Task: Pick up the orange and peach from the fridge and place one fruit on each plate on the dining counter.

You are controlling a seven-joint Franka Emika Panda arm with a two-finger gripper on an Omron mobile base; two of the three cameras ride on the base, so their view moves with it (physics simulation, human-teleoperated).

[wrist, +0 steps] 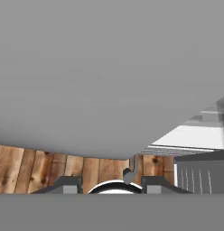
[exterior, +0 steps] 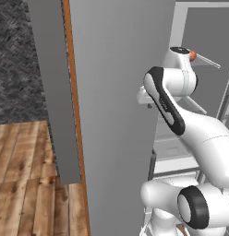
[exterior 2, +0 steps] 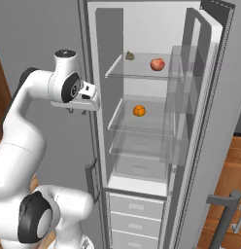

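Observation:
The fridge [exterior 2: 142, 29] stands with its right door [exterior 2: 210, 97] swung open, showing a white interior and glass shelves. The orange [exterior 2: 139, 111] rests on the middle shelf. The peach [exterior 2: 157, 64] sits on the top shelf, and it peeks out behind the arm as the peach [exterior: 193, 56]. My gripper [exterior 2: 77, 112] hangs left of the opening, in front of the closed grey door, pointing down. Its fingers are apart with nothing between them, as my gripper [wrist: 111, 185] shows over the wooden floor. The plates and the dining counter are out of view.
A small dark item [exterior 2: 129, 56] lies on the top shelf left of the peach. Pale drawers [exterior 2: 134, 214] fill the fridge's bottom. The closed grey door [exterior: 116, 92] stands close to the hand. A brown cabinet edge [exterior: 72, 92] and wooden floor [exterior: 24, 175] lie to the left.

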